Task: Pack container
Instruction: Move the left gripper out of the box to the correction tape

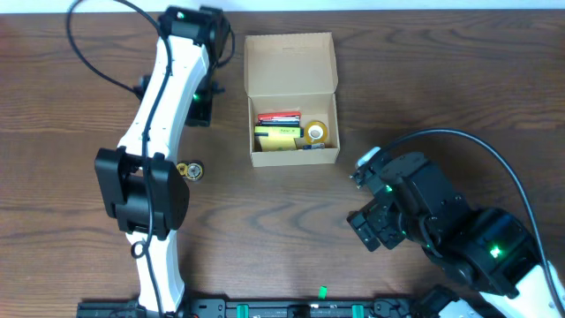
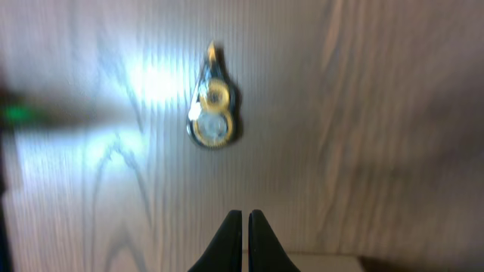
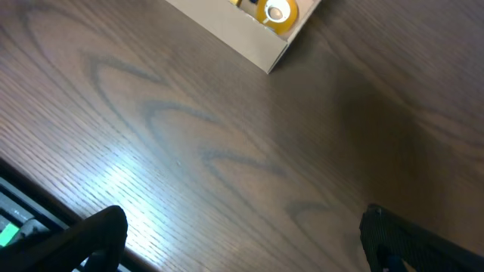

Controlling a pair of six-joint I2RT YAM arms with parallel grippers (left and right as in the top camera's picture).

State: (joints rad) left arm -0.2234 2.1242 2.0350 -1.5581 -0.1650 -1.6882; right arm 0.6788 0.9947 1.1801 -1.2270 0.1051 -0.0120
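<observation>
The container [image 1: 293, 159] is a tan cardboard box at the top middle of the table, with its flap lid [image 1: 290, 60] open at the back. It holds a red item [image 1: 278, 117], a yellow pad [image 1: 281, 137] and a tape roll [image 1: 316, 132]. A small gold tape dispenser [image 1: 190, 170] lies on the table left of the box and also shows in the left wrist view [image 2: 212, 113]. My left gripper [image 2: 246, 215] is shut and empty, above the table beyond the dispenser [image 1: 200, 113]. My right gripper [image 3: 242, 219] is open wide and empty, to the front right of the box [image 1: 369, 228].
The box's near corner [image 3: 261, 53] and the tape roll [image 3: 276, 11] show at the top of the right wrist view. A black rail [image 1: 291, 309] runs along the table's front edge. The left arm's cable [image 1: 88, 53] loops over the back left.
</observation>
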